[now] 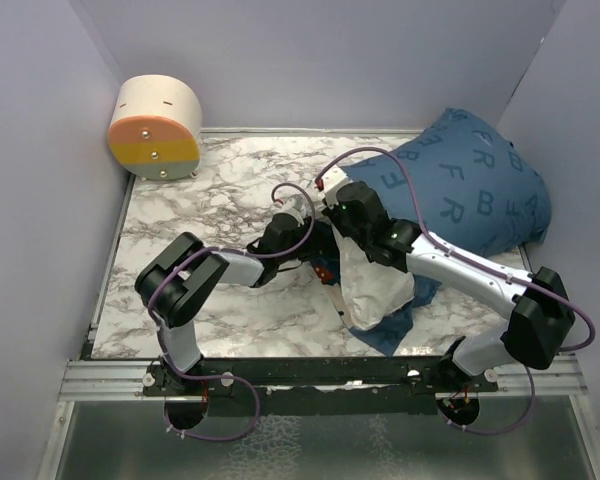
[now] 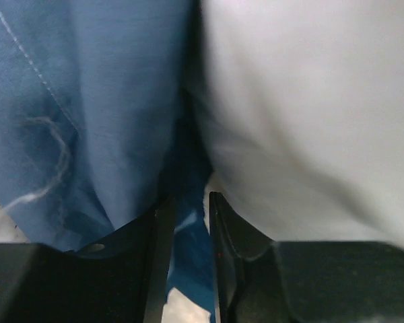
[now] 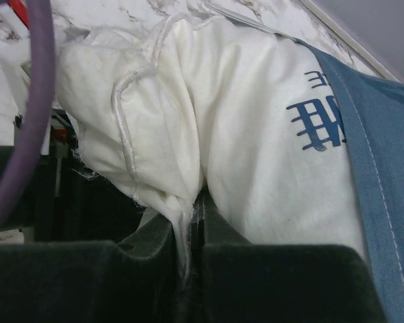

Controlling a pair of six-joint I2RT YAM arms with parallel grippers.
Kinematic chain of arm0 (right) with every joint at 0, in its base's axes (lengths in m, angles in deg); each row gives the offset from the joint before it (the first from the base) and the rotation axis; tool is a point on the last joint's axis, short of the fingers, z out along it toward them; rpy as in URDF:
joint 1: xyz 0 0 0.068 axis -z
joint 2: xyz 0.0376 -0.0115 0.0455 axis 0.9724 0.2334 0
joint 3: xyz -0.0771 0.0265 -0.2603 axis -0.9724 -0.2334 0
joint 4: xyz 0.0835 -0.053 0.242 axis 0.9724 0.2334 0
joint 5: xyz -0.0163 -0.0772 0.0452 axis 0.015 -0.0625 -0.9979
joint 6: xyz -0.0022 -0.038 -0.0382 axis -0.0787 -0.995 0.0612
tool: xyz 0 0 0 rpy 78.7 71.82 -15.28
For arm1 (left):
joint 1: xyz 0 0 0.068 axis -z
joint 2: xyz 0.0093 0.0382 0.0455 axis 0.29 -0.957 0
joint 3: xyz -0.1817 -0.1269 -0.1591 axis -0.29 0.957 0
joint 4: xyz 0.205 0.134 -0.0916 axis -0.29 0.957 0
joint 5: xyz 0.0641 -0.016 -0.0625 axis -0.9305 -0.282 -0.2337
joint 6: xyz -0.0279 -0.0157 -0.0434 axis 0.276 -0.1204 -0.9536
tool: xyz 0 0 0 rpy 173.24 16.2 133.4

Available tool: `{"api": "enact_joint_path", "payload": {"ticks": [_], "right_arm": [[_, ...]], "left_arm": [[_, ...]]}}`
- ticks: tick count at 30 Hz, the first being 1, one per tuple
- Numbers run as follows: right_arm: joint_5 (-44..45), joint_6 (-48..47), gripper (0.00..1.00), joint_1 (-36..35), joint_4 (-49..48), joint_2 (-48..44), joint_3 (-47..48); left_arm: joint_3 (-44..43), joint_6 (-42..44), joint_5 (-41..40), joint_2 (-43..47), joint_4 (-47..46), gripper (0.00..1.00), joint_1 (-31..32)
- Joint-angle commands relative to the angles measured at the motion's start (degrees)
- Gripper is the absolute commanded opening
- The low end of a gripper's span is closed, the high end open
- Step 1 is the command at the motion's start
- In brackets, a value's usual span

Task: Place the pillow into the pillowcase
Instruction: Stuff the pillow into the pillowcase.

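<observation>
The pillowcase point(image 1: 470, 190), blue with darker letters, lies plump at the back right with most of the pillow inside it. The pillow's white end point(image 1: 375, 285) sticks out toward the table's front. In the right wrist view my right gripper point(image 3: 198, 202) is shut on the seamed edge of the pillow point(image 3: 256, 134), next to its blue printed label. In the left wrist view my left gripper point(image 2: 192, 202) has its jaws drawn narrow around a fold of the pillowcase point(image 2: 108, 101), with the pillow point(image 2: 310, 114) bulging on the right. Both grippers meet at the pillowcase mouth point(image 1: 330, 255).
A round cream box point(image 1: 155, 128) with an orange and yellow face stands at the back left of the marble table point(image 1: 210, 210). Grey walls close in the left, back and right sides. A purple cable point(image 3: 37, 101) hangs across the right wrist view.
</observation>
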State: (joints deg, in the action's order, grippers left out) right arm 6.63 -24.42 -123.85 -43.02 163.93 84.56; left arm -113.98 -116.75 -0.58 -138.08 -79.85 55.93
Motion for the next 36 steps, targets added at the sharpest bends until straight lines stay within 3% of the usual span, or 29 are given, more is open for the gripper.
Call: {"api": "enact_joint_path", "payload": {"ticks": [1,8,11,17,20,23,25,26,28,31,36], "right_arm": [[-0.6,1.8,0.01,3.1,-1.8,-5.0,1.6],[-3.2,3.0,0.01,4.7,-1.1,-6.7,1.8],[-4.0,3.3,0.01,5.1,-1.1,-7.3,1.9],[-5.9,4.3,0.01,6.2,-0.5,-8.9,2.5],[-7.3,5.2,0.01,7.2,-0.3,-9.7,2.6],[-8.1,5.7,0.01,7.9,-0.1,-9.9,2.8],[-8.0,5.7,0.01,8.2,0.1,-9.8,2.9],[-7.7,5.7,0.01,8.4,0.2,-9.7,2.8],[-7.0,5.7,0.01,8.9,0.6,-9.7,2.6],[-5.5,5.8,0.01,10.1,2.0,-9.5,2.3],[-2.0,5.8,0.01,11.7,3.4,-8.8,0.5]], "left_arm": [[-2.8,-1.5,-3.7,-5.8,2.3,0.34,1.2],[-10.4,0.4,-3.1,-11.5,2.3,0.71,2.7],[-10.9,0.7,-4.5,-12.0,1.3,0.75,3.7],[-7.0,-2.6,-4.2,-13.7,-12.3,0.76,3.9],[-10.0,-3.5,-4.0,-15.8,-12.2,0.75,4.3],[-15.7,-2.7,-6.1,-18.2,-5.7,0.67,5.6],[-18.0,-1.9,-7.7,-19.9,-2.7,0.56,6.1],[-17.8,-2.3,-7.8,-20.6,-3.7,0.42,6.2],[-15.7,-2.9,-7.8,-20.9,-7.5,0.01,5.8],[-10.4,-0.2,-9.2,-16.1,-9.3,0.0,5.3],[0.5,7.5,-14.9,1.1,-4.1,0.0,5.0]]}}
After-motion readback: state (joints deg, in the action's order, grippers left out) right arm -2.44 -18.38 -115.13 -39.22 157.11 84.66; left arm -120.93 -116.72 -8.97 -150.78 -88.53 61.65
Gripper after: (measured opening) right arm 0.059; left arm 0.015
